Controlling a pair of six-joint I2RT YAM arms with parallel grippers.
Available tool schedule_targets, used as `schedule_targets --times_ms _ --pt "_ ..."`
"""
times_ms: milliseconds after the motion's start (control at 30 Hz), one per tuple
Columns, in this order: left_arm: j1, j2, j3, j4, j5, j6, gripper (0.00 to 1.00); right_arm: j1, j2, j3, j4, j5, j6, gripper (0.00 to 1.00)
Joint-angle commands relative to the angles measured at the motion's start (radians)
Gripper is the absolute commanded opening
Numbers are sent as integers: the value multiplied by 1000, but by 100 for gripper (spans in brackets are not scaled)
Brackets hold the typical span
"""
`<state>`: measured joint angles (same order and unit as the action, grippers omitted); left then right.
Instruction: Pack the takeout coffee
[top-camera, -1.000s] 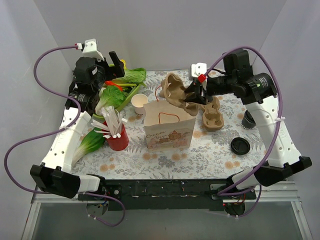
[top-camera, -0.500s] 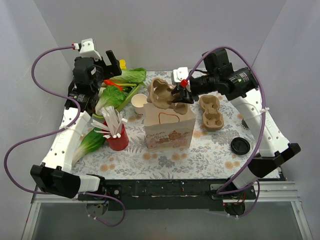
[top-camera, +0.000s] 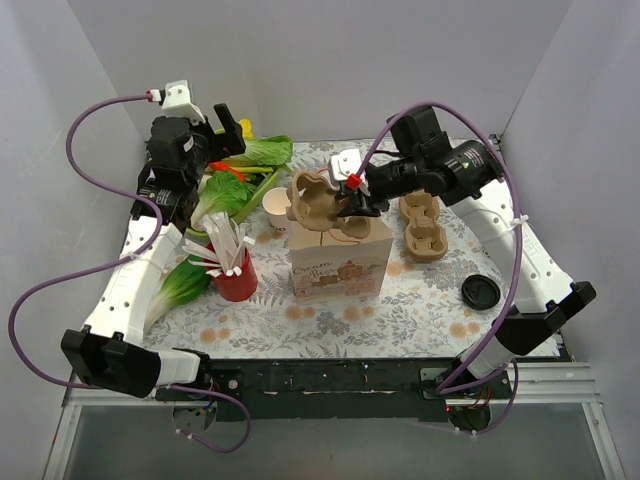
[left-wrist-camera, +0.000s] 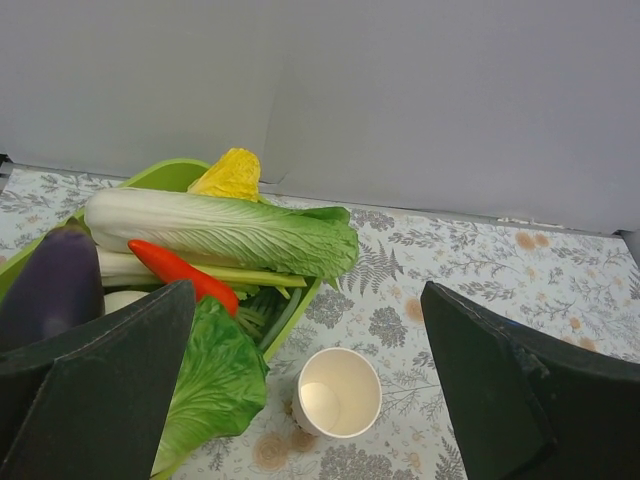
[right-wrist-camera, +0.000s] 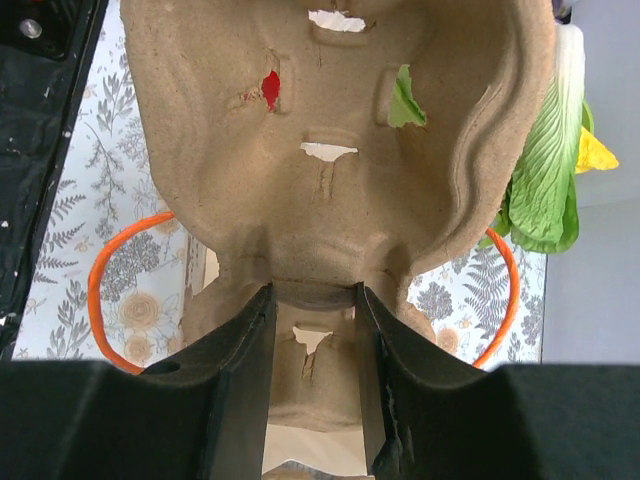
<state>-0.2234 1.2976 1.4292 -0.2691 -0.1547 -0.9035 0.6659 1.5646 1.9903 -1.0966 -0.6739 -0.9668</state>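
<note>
My right gripper (top-camera: 357, 199) (right-wrist-camera: 313, 292) is shut on the middle ridge of a brown cardboard cup carrier (top-camera: 318, 200) (right-wrist-camera: 330, 150). It holds the carrier tilted over the open mouth of the printed paper bag (top-camera: 340, 264), whose orange handles (right-wrist-camera: 96, 290) show on both sides below. The takeout coffee is hidden in every view. My left gripper (top-camera: 234, 122) (left-wrist-camera: 308, 300) hangs open at the back left, above the tray of vegetables, with nothing between its fingers.
A second cardboard carrier (top-camera: 423, 228) lies right of the bag. A loose black lid (top-camera: 481, 291) sits at the front right. A green tray (left-wrist-camera: 170, 175) of vegetables fills the back left. In front of it stands a red cup (top-camera: 236, 280) of white sticks.
My right arm has swung left, carrying the cardboard carrier from beside the second carrier to above the bag's mouth. The left arm has not moved.
</note>
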Motion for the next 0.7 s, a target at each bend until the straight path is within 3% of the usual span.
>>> schedule_targets --times_ms 0,367,533,667 --pt "7 -52 -24 -1 15 -3 98 -2 9 -2 -42 33 -23 1" --pt "7 -73 -76 5 41 -31 98 -2 86 105 -155 66 23 1" --pt "7 -80 -85 7 49 -31 98 -2 39 121 -48 -10 98 1" --pt "7 -83 -92 8 52 -34 98 -2 -9 59 33 17 116 1"
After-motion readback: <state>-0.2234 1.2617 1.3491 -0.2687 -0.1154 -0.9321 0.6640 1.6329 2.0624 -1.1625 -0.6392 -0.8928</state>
